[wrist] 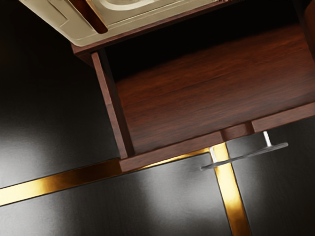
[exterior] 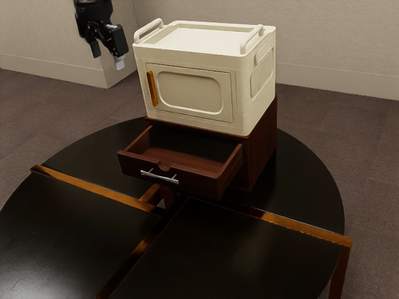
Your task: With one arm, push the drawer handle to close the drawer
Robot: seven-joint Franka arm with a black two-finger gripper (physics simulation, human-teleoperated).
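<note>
The black two-finger gripper (exterior: pixel 108 59) hangs high, up and to the ext. view's left of the dark red-brown wooden cabinet (exterior: pixel 262 146), w/ its jaws pointing mostly down, a bit aslant. Jaws are spread, w/ clear space btwn them & nothing pinched; the one nearer the cabinet ends in a pale tip. Gripper's well apart from the drawer.

The red-brown wooden drawer (exterior: pixel 132 164) sticks well out of the cabinet's front, open. Its thin silver bar handle (exterior: pixel 159 177) sits on the outer face of the drawer front, below a small rounded notch (exterior: pixel 164 166) in the top edge. Nothing touches the handle.

Wrist view looks down into the drawer: wood-grain bottom, deep shadow toward the cabinet, and the handle standing off the front on short posts.

Ext. view adds the rest: the cream boxy unit (exterior: pixel 193 93) on top of the cabinet, incl. two raised rails (exterior: pixel 148 30) on its upper edges, a recessed panel on its side, and an amber upright handle (exterior: pixel 153 88) on its front door. Cabinet stands on the round black table (exterior: pixel 56 230); gold-brown strips (exterior: pixel 100 190) cross the tabletop in front of the cabinet.
</note>
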